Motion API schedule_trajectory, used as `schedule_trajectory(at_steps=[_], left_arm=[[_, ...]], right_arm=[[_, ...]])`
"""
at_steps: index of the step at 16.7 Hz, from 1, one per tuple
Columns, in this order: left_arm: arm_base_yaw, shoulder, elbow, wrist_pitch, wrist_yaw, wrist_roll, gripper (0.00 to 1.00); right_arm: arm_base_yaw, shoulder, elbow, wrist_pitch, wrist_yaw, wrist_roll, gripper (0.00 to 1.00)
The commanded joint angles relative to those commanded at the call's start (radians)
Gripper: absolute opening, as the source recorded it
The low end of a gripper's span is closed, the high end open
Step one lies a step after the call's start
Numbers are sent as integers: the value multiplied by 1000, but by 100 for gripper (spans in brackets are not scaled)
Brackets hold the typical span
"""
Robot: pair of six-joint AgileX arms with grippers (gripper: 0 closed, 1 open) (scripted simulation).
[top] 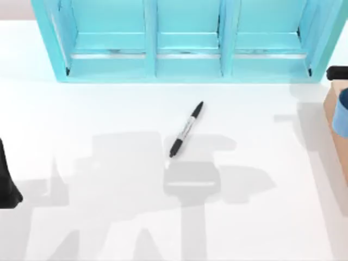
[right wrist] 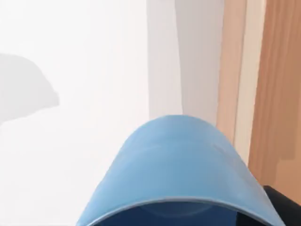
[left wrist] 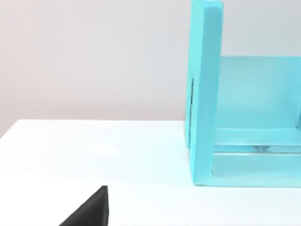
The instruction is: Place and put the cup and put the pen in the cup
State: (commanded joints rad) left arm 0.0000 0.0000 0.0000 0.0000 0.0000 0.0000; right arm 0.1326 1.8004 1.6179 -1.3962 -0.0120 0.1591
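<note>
Nearest the front edge of the white tabletop (top: 109, 228) lie only grey shadows, and at the left edge a dark part of the left arm (top: 6, 179) sits parked; whether its end effector is open or closed I cannot tell, as the left wrist view gives just a black corner of it low in the picture. Around the middle of the tabletop lies the pen (top: 186, 129), flat and slanted, its black cap end pointing toward the back right and its other black end toward the front left, with the grey-white barrel between them, touching nothing else. At the right edge the blue cup (top: 341, 114) is held in the right end effector at the edge of a tan wooden box (top: 333, 111), well apart from the pen. Close before the right wrist camera, the cup (right wrist: 178, 169) shows its rim nearest the lens, and the right end effector's black fingers can be made out at the lower right, gripping its wall. Along the back edge stands a turquoise shelf unit (top: 185, 41) with three open compartments.
</note>
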Motion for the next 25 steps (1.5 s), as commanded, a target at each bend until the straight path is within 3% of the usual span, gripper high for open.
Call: schedule_trajectory(at_steps=[7, 23, 25], left_arm=[[0, 0, 0, 0, 0, 0, 100], [0, 0, 0, 0, 0, 0, 100], [0, 0, 0, 0, 0, 0, 100]], right_arm=[[242, 152, -41, 268, -22, 233, 0], [274, 219, -148, 436, -23, 267, 0], [274, 219, -148, 436, -23, 267, 15]])
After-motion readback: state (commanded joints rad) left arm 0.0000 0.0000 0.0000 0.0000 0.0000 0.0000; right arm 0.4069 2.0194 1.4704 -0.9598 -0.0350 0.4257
